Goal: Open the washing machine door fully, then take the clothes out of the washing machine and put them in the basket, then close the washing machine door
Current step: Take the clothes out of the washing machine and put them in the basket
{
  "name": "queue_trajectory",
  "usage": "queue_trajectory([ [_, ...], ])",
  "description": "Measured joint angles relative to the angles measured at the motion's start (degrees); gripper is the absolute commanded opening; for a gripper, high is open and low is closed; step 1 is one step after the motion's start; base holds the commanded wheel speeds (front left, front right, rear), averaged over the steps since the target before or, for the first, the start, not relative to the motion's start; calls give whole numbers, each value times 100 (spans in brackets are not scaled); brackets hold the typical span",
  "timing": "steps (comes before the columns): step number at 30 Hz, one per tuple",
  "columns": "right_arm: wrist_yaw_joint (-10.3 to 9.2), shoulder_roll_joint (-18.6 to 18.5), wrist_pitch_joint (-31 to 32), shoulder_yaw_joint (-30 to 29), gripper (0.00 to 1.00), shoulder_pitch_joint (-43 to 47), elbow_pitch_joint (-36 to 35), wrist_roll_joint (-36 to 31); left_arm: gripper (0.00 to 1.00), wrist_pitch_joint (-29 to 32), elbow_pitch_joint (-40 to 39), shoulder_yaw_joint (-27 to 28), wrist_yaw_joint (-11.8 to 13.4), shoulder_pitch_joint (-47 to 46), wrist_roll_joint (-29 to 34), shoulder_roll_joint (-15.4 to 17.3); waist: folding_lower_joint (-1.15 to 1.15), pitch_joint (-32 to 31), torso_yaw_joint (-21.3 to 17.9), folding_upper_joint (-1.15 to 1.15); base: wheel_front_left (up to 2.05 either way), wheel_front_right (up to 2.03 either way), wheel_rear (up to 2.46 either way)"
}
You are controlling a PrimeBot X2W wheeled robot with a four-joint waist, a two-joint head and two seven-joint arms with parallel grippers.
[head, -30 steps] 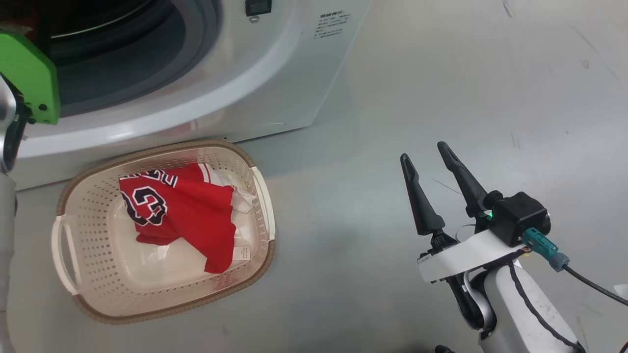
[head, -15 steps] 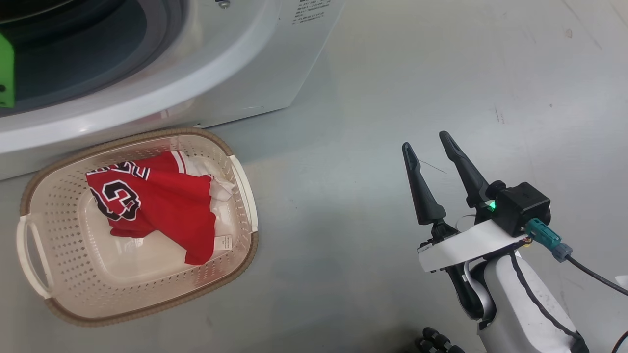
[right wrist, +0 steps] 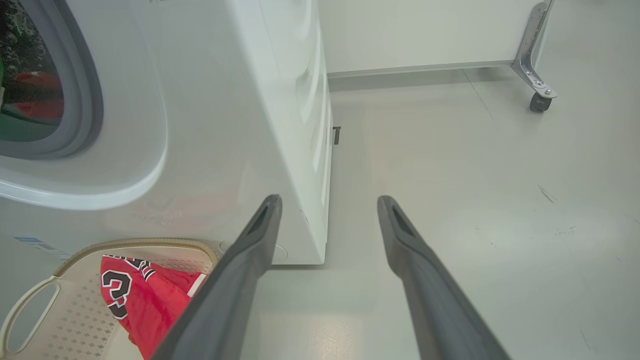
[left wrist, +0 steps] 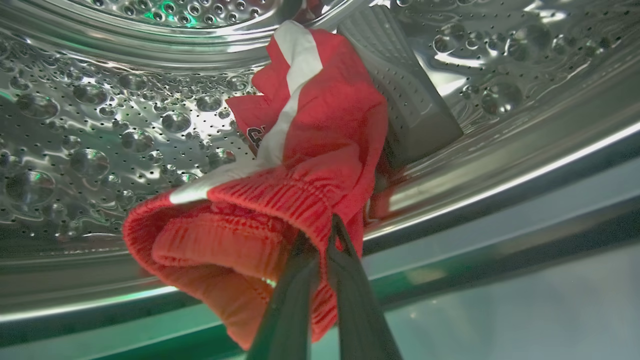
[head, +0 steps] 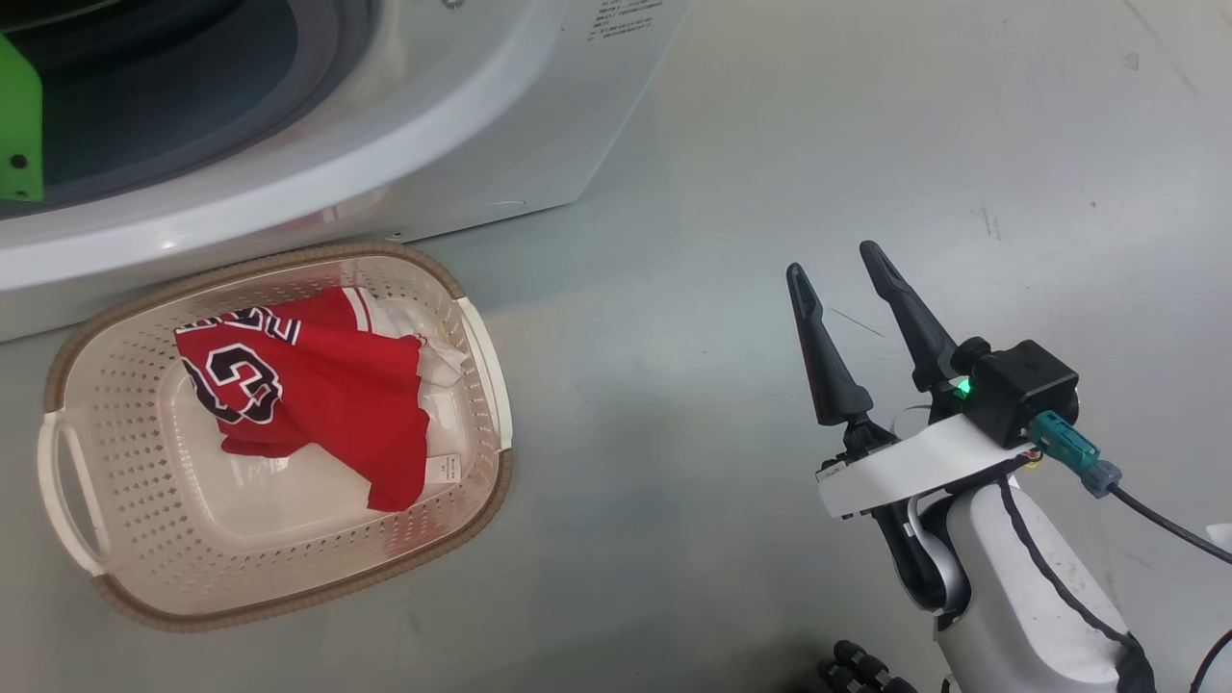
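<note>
Inside the washing machine's dimpled steel drum point(left wrist: 100, 125), my left gripper point(left wrist: 320, 230) is shut on the ribbed red hem of the clothes point(left wrist: 310, 125), a red garment with a white stripe. The white washing machine point(head: 433, 115) stands at the head view's top left, and my left arm's green cover point(head: 19, 135) reaches into its opening. The cream basket point(head: 125, 385) sits on the floor below it and holds a red jersey point(head: 327, 395). My right gripper point(head: 837, 274) hovers open and empty over the floor, right of the basket. The washing machine door is out of view.
A grey ribbed paddle point(left wrist: 405, 100) sticks out of the drum wall just behind the garment. The right wrist view shows the machine's side point(right wrist: 240, 100), the basket point(right wrist: 65, 310), my open right gripper point(right wrist: 327, 200), and a castor wheel point(right wrist: 539, 102) on a metal leg far right.
My left gripper has gone from open to shut. The head camera has swung, so the basket and machine sit further left in the picture. The right gripper stays open in place.
</note>
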Motion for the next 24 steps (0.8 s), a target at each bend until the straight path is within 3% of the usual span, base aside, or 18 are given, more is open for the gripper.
queue_trajectory([
  [12,-2,2,-41,-148,100,-49,69,-11,0,-906,2,249,151,-49,-355,-525,0,-102,233,0,0,0,0],
  [24,-5,-67,-41,-260,100,-52,113,-82,0,-2436,-363,601,196,423,-827,-990,0,-429,575,0,0,0,0],
])
